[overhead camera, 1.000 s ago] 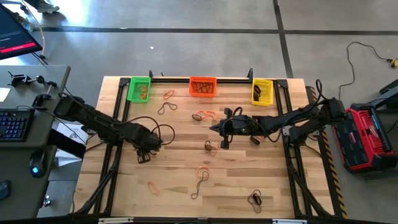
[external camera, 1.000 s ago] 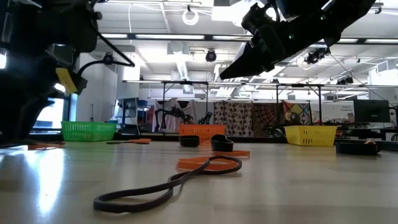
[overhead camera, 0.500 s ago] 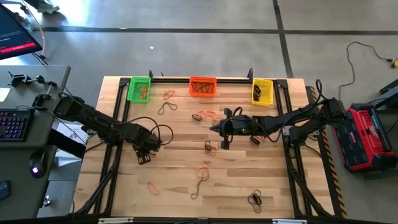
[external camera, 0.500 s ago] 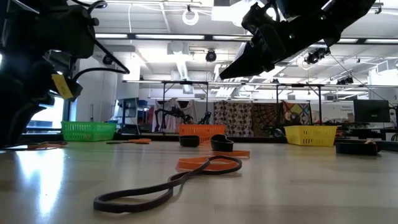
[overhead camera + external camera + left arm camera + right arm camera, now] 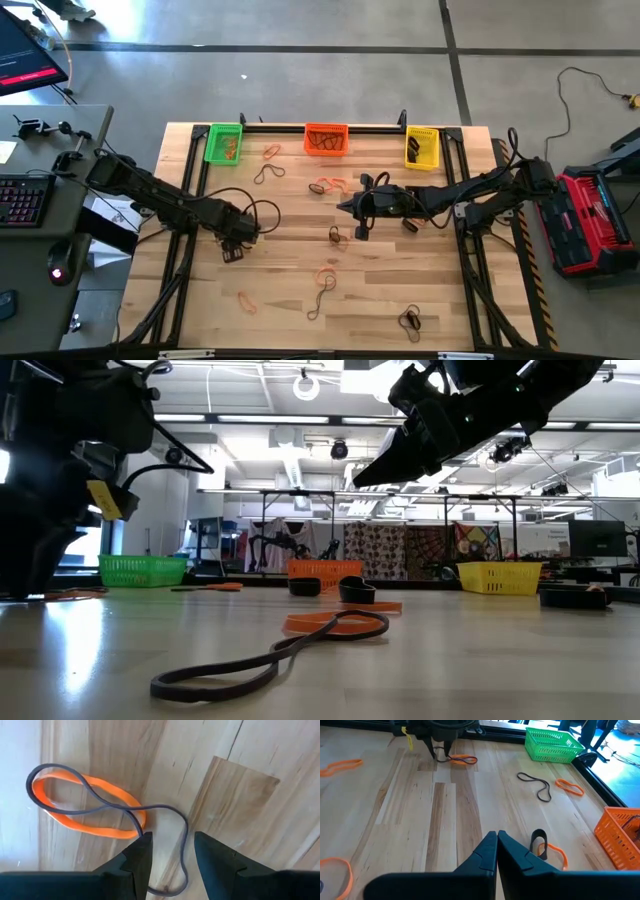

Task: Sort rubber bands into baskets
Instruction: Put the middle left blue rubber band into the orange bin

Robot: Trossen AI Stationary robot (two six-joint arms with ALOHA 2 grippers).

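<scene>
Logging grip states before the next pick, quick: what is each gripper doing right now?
Left gripper: open, holding nothing, low over a dark rubber band crossing an orange rubber band.
Right gripper: shut, empty, above mid-table.

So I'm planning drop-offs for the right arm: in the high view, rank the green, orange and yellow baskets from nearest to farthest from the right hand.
From the right hand, shut over the table's middle:
1. Orange basket, at the back edge, centre.
2. Yellow basket, back edge, on the right arm's side.
3. Green basket, back edge, on the left arm's side.

Bright even overhead light, tabletop glare, soft foreground blur
</scene>
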